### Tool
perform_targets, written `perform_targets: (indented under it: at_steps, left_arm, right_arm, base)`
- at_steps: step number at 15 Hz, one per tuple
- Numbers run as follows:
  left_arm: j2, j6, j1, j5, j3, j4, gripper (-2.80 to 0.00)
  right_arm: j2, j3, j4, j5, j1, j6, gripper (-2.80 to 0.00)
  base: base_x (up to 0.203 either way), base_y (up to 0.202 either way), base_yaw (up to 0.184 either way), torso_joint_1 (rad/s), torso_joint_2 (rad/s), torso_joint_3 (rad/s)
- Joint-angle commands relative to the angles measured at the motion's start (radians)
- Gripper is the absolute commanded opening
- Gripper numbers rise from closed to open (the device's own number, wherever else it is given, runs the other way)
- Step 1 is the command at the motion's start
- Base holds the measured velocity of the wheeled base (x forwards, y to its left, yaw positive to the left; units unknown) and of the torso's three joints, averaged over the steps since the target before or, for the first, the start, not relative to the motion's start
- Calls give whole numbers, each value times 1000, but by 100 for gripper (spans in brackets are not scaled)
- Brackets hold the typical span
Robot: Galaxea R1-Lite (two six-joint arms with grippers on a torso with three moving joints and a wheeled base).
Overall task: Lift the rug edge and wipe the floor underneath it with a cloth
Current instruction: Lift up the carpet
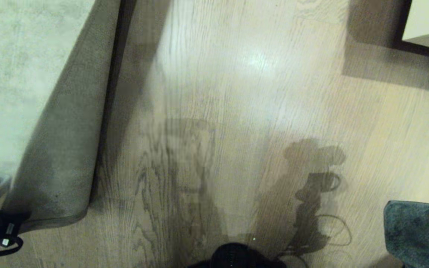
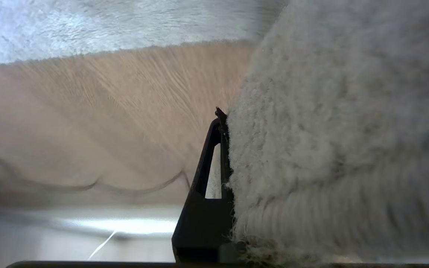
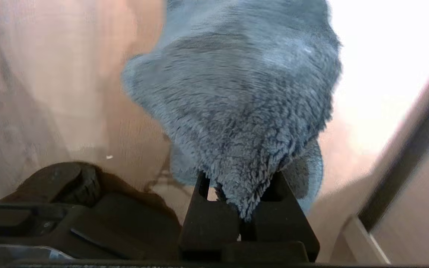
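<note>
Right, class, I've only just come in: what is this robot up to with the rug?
The left claw is shut on the rug edge, which is lifted with its top side still facing up and the floor beside it lies bare. The right claw is shut on the cloth, held off at the robot's right. The cloth is not on the uncovered floor yet.

The floor is wood-grain plank, smooth with a soft sheen. The rug edge is short, matt, fuzzy pile with a flatter woven underside. The cloth is shaggy, matt terry. The pincer fingers look like dull black plastic.
</note>
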Motion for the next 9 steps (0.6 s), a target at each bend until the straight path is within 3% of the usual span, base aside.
perform_targets:
  at_steps: [1, 6, 9]
  left_arm:
    - [4, 3, -1, -20, -3, -18, -280]
    - [4, 3, 1, -20, -3, -18, -280]
    - [4, 3, 1, -20, -3, -18, -280]
  right_arm:
    - [0, 0, 1, 1, 1, 0, -280]
    - [0, 0, 1, 1, 1, -2, -280]
    - [0, 0, 1, 2, 1, -2, -280]
  base:
    - [4, 13, -157, 3, 3, 2]
    - [2, 12, -199, 2, 7, 0]
    - [3, 2, -76, 4, 2, 0]
